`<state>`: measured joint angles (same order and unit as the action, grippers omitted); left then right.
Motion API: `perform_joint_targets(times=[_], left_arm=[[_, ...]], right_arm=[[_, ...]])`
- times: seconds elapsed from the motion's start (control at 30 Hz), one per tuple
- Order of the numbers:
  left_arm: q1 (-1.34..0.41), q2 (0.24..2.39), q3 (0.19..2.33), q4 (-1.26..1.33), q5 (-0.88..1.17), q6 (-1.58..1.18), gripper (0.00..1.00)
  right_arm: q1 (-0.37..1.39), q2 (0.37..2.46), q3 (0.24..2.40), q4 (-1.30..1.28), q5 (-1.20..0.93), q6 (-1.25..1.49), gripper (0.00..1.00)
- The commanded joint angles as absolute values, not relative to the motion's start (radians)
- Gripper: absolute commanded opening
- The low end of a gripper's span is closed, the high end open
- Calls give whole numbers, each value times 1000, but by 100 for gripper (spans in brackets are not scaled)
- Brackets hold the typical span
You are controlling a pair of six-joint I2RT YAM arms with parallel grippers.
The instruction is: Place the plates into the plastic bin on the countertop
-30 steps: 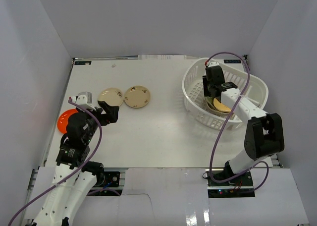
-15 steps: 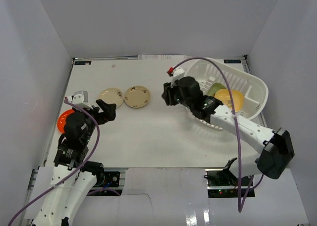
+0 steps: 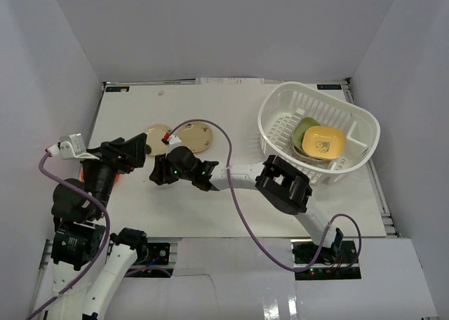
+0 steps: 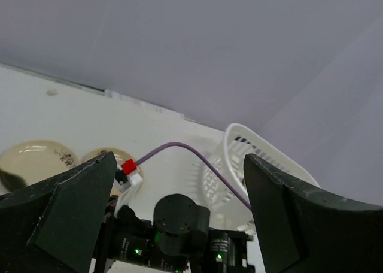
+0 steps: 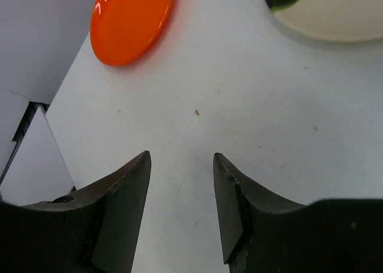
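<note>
The white slotted plastic bin (image 3: 319, 130) stands at the far right of the countertop (image 3: 231, 194) and holds a yellow plate (image 3: 324, 142) on top of a green plate (image 3: 303, 129). A cream plate (image 3: 156, 134) and a tan plate (image 3: 196, 136) lie on the far left. An orange plate (image 3: 85, 171) is mostly hidden behind my left arm; the right wrist view shows it (image 5: 131, 21) ahead of the jaws. My right gripper (image 3: 153, 175) is open and empty, low over bare table (image 5: 182, 159). My left gripper (image 3: 142, 154) is raised, wide open and empty (image 4: 179, 159).
White walls enclose the table on three sides. My right arm stretches across the near middle of the table, its purple cable (image 3: 210, 123) looping over the tan plate. The left wrist view looks down on the right wrist (image 4: 179, 222) and the bin (image 4: 251, 165).
My right arm has left the bin and swung across to the left side, ending open near the orange plate. The yellow plate now lies in the bin. My left arm has lifted and pulled back.
</note>
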<state>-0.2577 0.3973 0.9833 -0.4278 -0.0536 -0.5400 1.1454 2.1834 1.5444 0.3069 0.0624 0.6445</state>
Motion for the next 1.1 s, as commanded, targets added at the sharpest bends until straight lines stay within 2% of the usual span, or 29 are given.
perform_joint_targets(times=[0.0, 0.17, 0.23, 0.5, 0.7, 0.9, 1.07], left_arm=[[-261, 425, 915, -554, -232, -546, 98], [-261, 466, 775, -552, -419, -661, 98], [-261, 486, 723, -519, -422, -730, 98], [-253, 713, 629, -399, -379, -937, 86], [-183, 862, 552, -272, -341, -1035, 84], [-3, 951, 444, -73, -191, -1089, 83], [93, 1158, 434, 64, -103, -1104, 82]], right_arm=[[1176, 2165, 1559, 438, 60, 738, 52], [1177, 2007, 1363, 492, 112, 675, 51], [1178, 1906, 1238, 508, 124, 652, 50], [1180, 1593, 838, 517, 156, 600, 46], [1154, 1537, 808, 405, 247, 535, 45], [1117, 1606, 834, 409, 342, 597, 47], [1117, 1678, 862, 462, 345, 612, 47]])
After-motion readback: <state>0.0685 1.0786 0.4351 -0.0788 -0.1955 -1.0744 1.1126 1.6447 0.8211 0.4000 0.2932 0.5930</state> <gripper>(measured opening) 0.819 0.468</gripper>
